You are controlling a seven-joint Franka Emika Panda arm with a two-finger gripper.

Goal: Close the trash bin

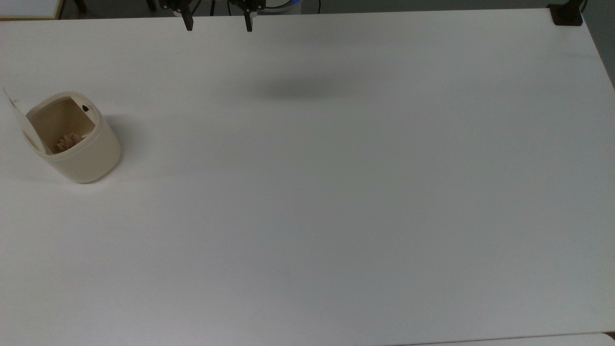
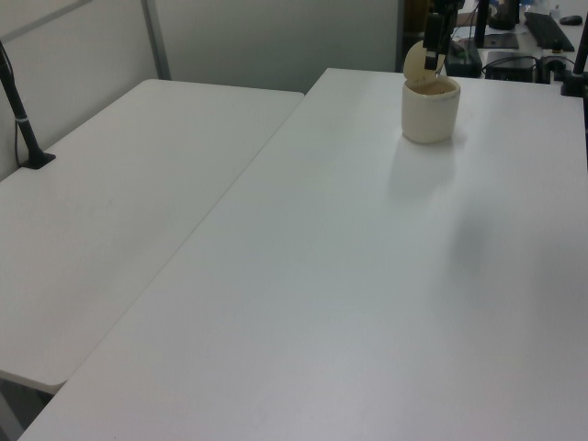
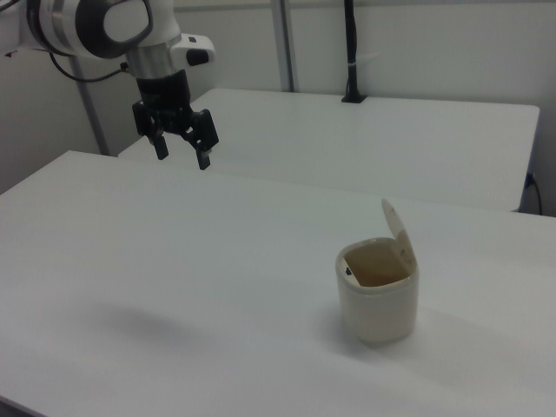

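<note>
The cream-beige trash bin (image 1: 84, 154) stands near the top view's left edge of the white table (image 1: 336, 192). Its flat lid (image 1: 13, 109) is hinged up and stands open, and a small black button (image 1: 85, 108) sits on the rim. Crumpled paper (image 1: 67, 141) lies inside. In the right view the bin (image 3: 378, 308) has its lid (image 3: 397, 230) tilted up and back. My gripper (image 1: 218, 26) hangs open at the top view's upper edge, well apart from the bin. In the right view the gripper (image 3: 182, 159) hovers high above the table, nothing between its fingers. In the left view the bin (image 2: 430, 112) stands far back.
A black clamp base (image 1: 567, 14) sits at the table's corner on the top view's upper right. A second white table (image 2: 119, 211) adjoins on the left view's left, with a black post (image 2: 23, 119) clamped to it.
</note>
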